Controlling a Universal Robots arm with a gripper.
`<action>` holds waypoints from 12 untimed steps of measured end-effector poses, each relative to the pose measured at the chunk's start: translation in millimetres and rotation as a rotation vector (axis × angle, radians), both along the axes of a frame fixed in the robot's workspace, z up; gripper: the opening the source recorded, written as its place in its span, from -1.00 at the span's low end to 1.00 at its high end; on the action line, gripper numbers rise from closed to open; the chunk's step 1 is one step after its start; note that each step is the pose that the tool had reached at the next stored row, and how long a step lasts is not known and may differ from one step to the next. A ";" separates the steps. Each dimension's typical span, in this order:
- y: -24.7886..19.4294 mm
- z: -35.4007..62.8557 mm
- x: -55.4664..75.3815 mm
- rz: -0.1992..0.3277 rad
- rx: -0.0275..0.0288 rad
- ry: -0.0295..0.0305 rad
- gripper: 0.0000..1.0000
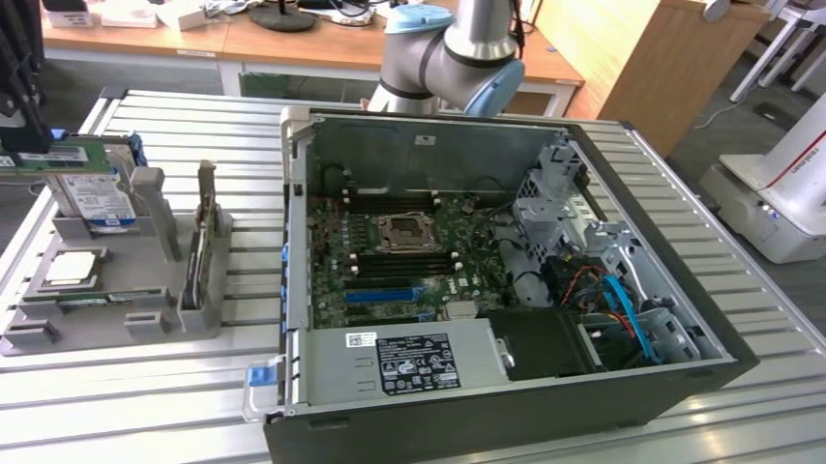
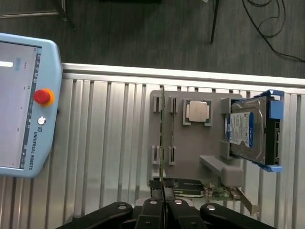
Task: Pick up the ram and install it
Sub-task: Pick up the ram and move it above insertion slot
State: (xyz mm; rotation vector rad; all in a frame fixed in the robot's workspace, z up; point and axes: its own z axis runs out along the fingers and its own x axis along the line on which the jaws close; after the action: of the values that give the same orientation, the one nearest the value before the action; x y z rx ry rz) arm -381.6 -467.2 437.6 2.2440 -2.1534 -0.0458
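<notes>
The hand (image 2: 162, 202) is clamped on the ram (image 2: 162, 143), its two fingers pinching the flat faces of the slim green strip, which we see edge-on in the wrist view as it runs straight out from the fingertips. In the exterior view, the hand (image 1: 29, 130) carries the ram (image 1: 58, 157) level, white sticker showing, and we judge it clear of the gray holder (image 1: 155, 319) beneath the hand. That holder keeps each part in its own seat, likely so a narrow pinch can reach it: the hard drive (image 2: 248, 129) stands on edge off to one side of the hand, and the square processor (image 2: 198, 112) lies flat between that drive and the held strip. We judge that gripping the faces leaves the ram's long edge free. The open computer case (image 1: 427, 145), motherboard (image 1: 400, 261) exposed, sits well apart from the hand on the same slatted metal surface (image 1: 155, 406).
</notes>
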 end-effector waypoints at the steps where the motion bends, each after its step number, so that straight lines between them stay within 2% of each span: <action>1: 0.0 0.0 1.9 0.000 0.0000 0.0000 -0.76; 12: 0.0 0.0 17.9 0.000 0.0000 0.0000 -0.76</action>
State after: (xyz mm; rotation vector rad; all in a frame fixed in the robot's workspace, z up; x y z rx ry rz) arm -363.7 -467.1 437.6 2.2440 -2.1534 -0.0458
